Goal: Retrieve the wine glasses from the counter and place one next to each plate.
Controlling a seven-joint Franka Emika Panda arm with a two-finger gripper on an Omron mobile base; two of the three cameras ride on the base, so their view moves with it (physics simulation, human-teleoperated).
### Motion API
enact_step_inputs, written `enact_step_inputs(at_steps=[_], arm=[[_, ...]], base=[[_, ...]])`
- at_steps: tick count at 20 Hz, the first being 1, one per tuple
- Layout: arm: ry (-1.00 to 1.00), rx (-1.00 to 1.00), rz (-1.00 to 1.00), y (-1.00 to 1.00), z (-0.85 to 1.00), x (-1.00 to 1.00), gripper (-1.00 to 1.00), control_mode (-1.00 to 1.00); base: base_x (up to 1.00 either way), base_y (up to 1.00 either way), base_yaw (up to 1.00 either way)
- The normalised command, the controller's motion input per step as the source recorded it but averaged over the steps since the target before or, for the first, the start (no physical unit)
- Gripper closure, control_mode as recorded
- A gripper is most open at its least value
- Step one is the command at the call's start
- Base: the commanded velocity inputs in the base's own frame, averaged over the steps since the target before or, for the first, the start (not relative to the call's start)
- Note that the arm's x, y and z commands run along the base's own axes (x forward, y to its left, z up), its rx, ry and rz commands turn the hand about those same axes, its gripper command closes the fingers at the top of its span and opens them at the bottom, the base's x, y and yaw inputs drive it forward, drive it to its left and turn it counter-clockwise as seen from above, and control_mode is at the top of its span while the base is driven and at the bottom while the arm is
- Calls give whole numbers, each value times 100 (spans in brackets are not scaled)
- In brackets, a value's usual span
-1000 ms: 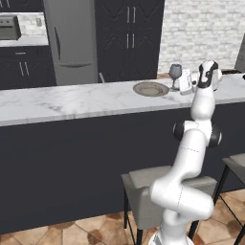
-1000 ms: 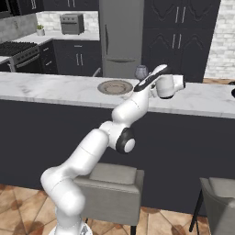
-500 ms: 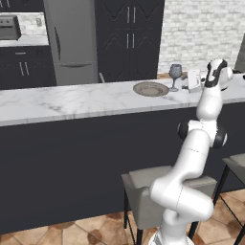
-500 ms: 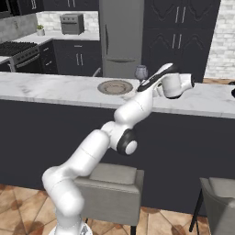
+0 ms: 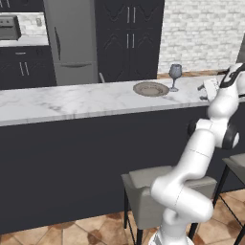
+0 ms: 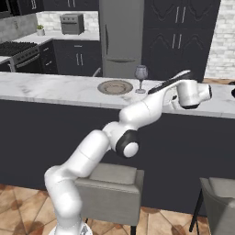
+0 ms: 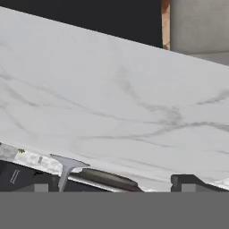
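One wine glass [image 5: 175,75] stands upright on the white marble counter [image 5: 72,103], just right of a shallow round plate [image 5: 150,89]. From the other side the same wine glass [image 6: 141,75] and plate [image 6: 114,86] sit close together. My gripper [image 5: 208,91] hovers low over the counter, to the right of the glass and apart from it, open and holding nothing. In the hand view the gripper [image 7: 114,183] has its dark fingertips [image 7: 42,181] spread wide over bare marble, with the glass's foot [image 7: 67,163] and the plate's rim [image 7: 107,178] at the bottom edge.
A grey stool [image 5: 158,184] stands in front of the dark counter cabinets, beside my base. Another stool [image 6: 220,197] is at the right. A steel fridge [image 5: 72,43] and dark cabinets line the back wall, and a stove [image 6: 16,49] sits at the far left.
The gripper has drawn to the right along the counter, away from the wine glass, which stays standing beside the plate. The jaws stayed open.
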Motion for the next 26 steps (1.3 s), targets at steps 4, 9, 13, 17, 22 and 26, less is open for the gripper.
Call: enact_step_inputs(at_steps=[4,9,13,17,22,26], arm=[[-22,-30,-1,-12,-100,-100,-100,-100],[-16,-37,0,0,-100,-100,-100,-100],[-16,-42,-2,0,-100,-100,-100,-100],[-20,-26,-4,0,-91,-100,-100,-100],[-37,-1,-4,-6,68,-100,-100,-100],[-31,0,0,0,100,-100,-100,-100]], base=[[0,0,0],[0,0,0],[0,0,0],[0,0,0],[0,0,0],[0,0,0]])
